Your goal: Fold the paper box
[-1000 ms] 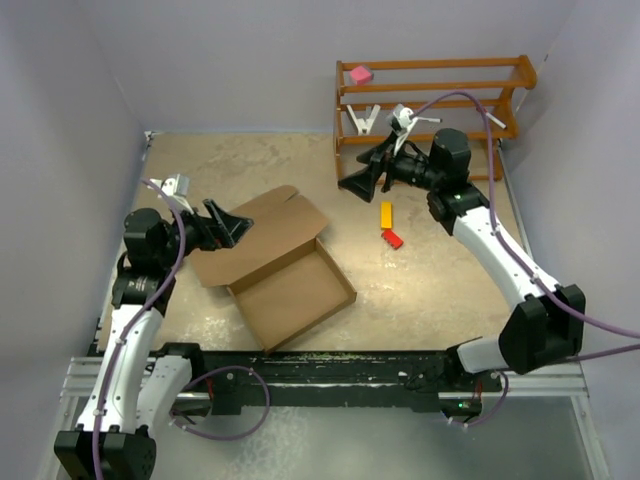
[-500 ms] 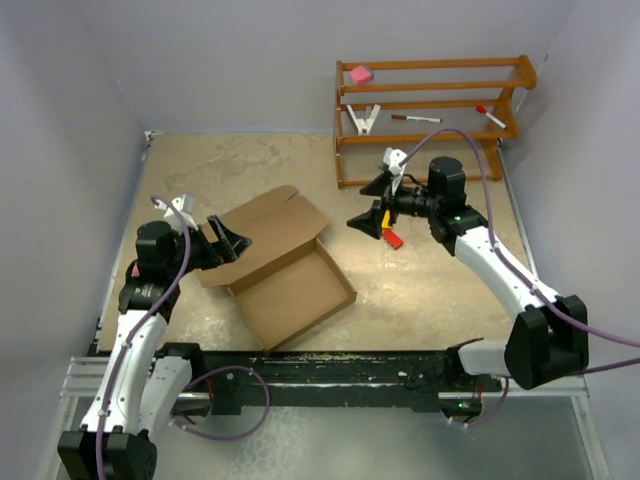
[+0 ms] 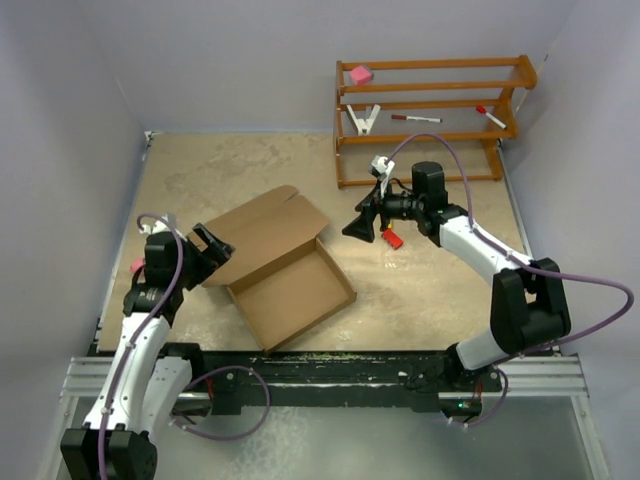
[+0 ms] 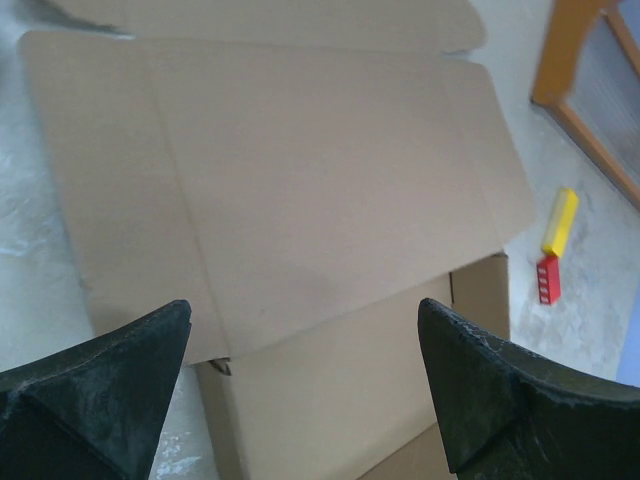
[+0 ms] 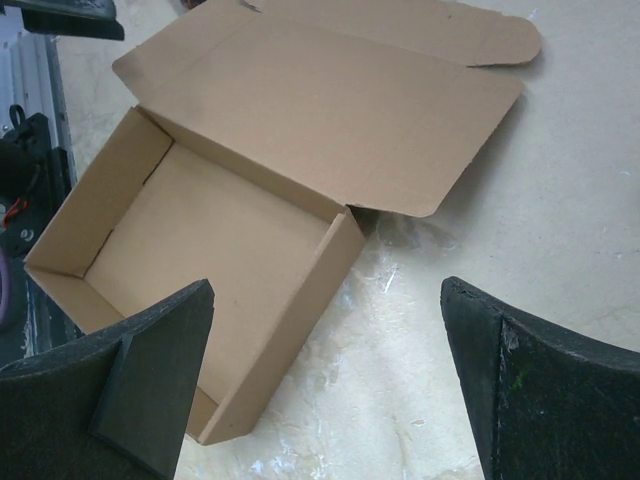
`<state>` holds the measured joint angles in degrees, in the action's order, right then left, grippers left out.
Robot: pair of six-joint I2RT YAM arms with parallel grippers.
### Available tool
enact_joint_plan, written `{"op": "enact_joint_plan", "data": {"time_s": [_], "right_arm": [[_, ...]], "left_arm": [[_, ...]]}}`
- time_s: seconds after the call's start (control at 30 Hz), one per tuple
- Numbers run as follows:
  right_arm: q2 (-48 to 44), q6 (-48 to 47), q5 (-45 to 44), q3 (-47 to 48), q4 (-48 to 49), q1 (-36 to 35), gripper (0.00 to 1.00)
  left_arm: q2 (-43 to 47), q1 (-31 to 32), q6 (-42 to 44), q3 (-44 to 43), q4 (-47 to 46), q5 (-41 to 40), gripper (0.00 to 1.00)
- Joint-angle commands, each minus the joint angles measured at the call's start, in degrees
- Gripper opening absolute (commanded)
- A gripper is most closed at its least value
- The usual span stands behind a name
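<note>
Box (image 3: 285, 270): brown cardboard, tray walls up, lid folded back open, on the tabletop (image 3: 200, 170) between the two pincers. Left pincer (image 3: 213, 243): released, jaws wide, empty, lid directly ahead of its tips. Right pincer (image 3: 355, 222): released, empty, box ahead and below, red block (image 3: 393, 240) just behind.

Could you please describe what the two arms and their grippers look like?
Both the left arm and the right arm have white shell links joined by black joint housings. A lilac cable loops loosely along each. The left gripper and right gripper carry broad, black, wedge-shaped fingers, scuffed pale at the edges.
</note>
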<state>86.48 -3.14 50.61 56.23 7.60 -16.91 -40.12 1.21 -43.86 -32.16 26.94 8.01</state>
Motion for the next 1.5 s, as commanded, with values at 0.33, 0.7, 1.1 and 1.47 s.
{"op": "enact_joint_plan", "data": {"time_s": [0.33,0.7,1.1,1.47], "right_arm": [[0.1,2.6,2.3,2.4,-1.0,0.2,1.0],[-2.6,3.3,4.0,3.0,-1.2,4.0,1.0],[-6.1,7.2,6.6,0.3,4.2,12.9,1.0],[-4.8,8.2,7.8,0.0,4.5,17.3,1.0]], "left_arm": [[3.5,-0.9,-15.7,4.5,5.3,-20.4,0.95],[-9.7,-1.6,-14.6,10.6,-23.1,-12.3,0.86],[-13.6,-1.6,-7.2,13.8,-44.0,-3.0,0.24],[-20.5,-1.6,2.5,13.5,-63.2,10.7,0.05]]}}
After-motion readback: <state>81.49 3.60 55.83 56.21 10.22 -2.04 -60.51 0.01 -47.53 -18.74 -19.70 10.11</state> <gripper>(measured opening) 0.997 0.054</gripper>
